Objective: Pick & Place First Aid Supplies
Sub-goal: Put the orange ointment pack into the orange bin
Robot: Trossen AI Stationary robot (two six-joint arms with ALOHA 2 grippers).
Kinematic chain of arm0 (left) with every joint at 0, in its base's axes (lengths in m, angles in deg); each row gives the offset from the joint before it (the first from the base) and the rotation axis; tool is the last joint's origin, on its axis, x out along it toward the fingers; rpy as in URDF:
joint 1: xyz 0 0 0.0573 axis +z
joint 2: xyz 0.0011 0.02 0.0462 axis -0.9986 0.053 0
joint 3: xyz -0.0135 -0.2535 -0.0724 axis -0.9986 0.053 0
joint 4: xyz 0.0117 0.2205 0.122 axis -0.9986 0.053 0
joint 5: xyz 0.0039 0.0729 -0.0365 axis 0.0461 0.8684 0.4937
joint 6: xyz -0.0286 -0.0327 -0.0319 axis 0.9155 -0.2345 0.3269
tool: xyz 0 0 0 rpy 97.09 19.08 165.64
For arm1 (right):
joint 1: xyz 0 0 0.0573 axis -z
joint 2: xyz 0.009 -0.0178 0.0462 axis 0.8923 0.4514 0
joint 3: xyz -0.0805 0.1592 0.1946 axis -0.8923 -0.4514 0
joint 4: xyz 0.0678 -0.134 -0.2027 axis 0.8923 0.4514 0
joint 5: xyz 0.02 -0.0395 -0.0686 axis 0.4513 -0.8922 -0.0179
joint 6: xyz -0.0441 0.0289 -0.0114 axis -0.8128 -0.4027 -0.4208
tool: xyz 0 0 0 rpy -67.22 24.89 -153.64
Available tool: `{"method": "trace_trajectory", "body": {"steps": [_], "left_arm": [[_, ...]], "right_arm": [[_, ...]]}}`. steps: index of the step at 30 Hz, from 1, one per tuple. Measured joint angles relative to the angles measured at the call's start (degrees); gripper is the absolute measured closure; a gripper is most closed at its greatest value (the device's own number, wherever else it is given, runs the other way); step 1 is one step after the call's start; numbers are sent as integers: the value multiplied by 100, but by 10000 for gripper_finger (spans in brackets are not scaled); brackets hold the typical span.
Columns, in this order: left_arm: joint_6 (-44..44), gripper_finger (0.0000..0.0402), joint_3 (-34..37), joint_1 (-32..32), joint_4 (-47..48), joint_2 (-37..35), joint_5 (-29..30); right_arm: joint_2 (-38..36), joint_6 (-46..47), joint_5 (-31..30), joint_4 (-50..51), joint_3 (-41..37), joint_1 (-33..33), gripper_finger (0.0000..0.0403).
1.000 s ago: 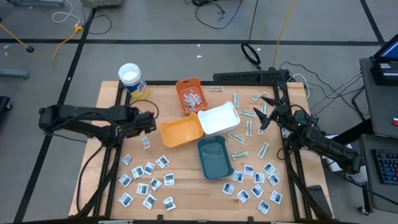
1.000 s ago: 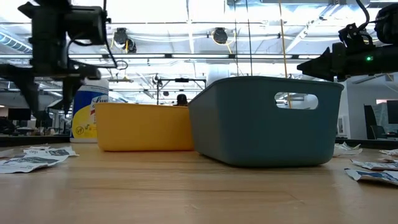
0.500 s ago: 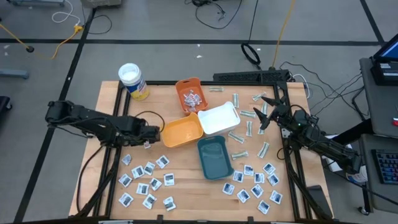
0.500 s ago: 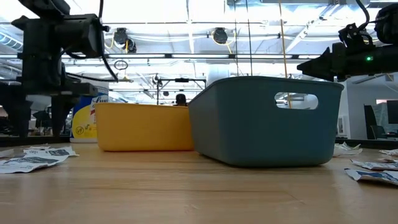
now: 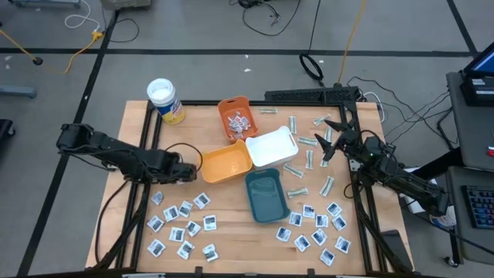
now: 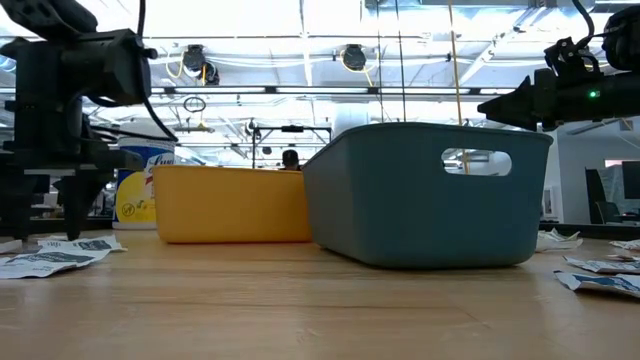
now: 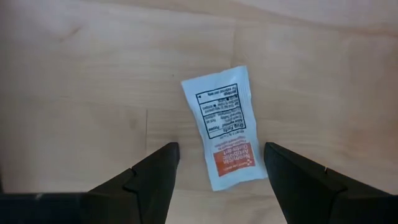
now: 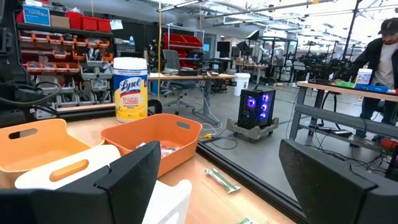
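A white sachet (image 7: 222, 127) with black print and a reddish block lies flat on the wooden table (image 5: 231, 224), left of the orange tray (image 5: 225, 163). My left gripper (image 7: 221, 149) points straight down over it, open, with one finger on either side of the sachet and its tips low above the table (image 6: 45, 232). More first aid supplies lie about: white sachets (image 5: 182, 224) at the near left, others (image 5: 316, 230) at the near right, and pale strips (image 5: 302, 147) at the far right. My right gripper (image 5: 328, 140) waits open at the right, held level above the table.
At the table's middle stand a small orange tray (image 5: 237, 117) holding packets, a white tray (image 5: 272, 147) and a teal tray (image 5: 267, 195). A white-lidded canister (image 5: 164, 100) stands at the far left corner. A black frame edges the table.
My left gripper has come down and gone toward the table's near edge, from beside the orange tray's left side to just above the lone sachet. Its fingers have kept the same gap. The sachet has not moved.
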Motion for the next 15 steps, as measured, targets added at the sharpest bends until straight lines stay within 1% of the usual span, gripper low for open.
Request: {"method": "trace_trajectory", "body": {"steps": [3, 5, 8, 15], "left_arm": [[-112, 166, 6, -27, 1, 2, -20], [-115, 186, 11, -41, 17, 4, -43], [-133, 228, 16, -87, 50, 4, -67], [-131, 343, 19, -112, 136, 4, -278]], "right_arm": [[0, 0, 0, 0, 0, 0, 80], [-1, -1, 0, 0, 0, 1, 80], [-1, 0, 0, 0, 0, 2, 80], [0, 0, 0, 0, 0, 2, 80]]}}
